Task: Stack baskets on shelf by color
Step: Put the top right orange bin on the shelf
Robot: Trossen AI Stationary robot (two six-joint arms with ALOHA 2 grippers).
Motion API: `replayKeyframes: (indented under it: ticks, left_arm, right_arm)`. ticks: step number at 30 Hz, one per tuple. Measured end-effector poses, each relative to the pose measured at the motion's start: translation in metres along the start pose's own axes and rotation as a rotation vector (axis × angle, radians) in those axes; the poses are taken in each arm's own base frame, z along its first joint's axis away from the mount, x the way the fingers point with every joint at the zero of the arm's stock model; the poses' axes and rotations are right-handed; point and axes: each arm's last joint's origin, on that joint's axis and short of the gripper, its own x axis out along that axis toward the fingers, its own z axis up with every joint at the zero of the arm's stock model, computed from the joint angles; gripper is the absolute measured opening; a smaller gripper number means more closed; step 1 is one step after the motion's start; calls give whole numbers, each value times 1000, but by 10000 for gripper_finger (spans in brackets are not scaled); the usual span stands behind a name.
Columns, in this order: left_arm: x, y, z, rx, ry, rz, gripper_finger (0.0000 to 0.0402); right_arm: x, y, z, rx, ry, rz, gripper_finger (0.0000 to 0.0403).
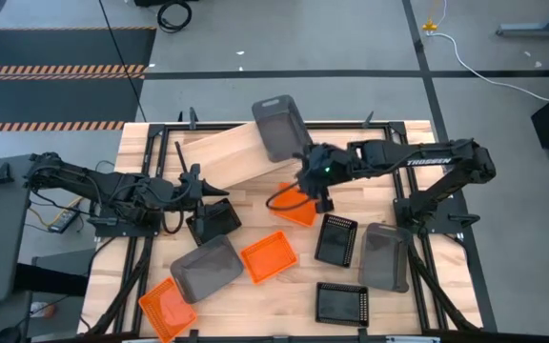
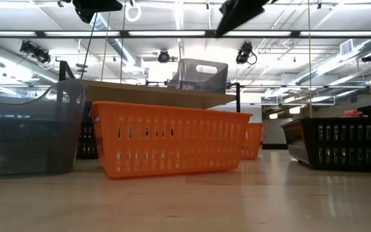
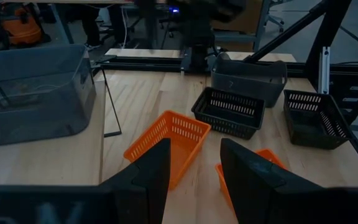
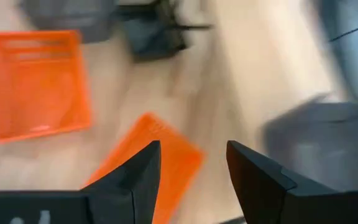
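risk: knocking the orange basket [image 1: 296, 204] sideways if dropping off-centre | right gripper [image 1: 319, 193] spread, empty, just over it near table centre | left gripper [image 1: 196, 184] at 9 o'clock, spread, empty | grey bin [image 1: 276, 125] overhanging shelf [image 1: 225, 157] at 12, could tip

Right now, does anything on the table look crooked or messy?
Yes. The shelf sits slanted across the table, not square with its edges, and one dark-grey bin on it hangs past the shelf's end. The other baskets lie scattered at all angles, and an orange basket pokes over the table's near edge.
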Motion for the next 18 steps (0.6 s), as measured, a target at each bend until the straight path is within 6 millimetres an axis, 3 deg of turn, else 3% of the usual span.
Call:
replayKeyframes:
  ticks: [10, 18]
  left_arm:
    - [0, 0, -1, -4, 5, 0, 148]
    - [0, 0, -1, -4, 7, 0, 149]
  right_arm:
    - [63, 34, -34, -80, 231, 110, 189]
    - [84, 45, -62, -62, 371, 143, 187]
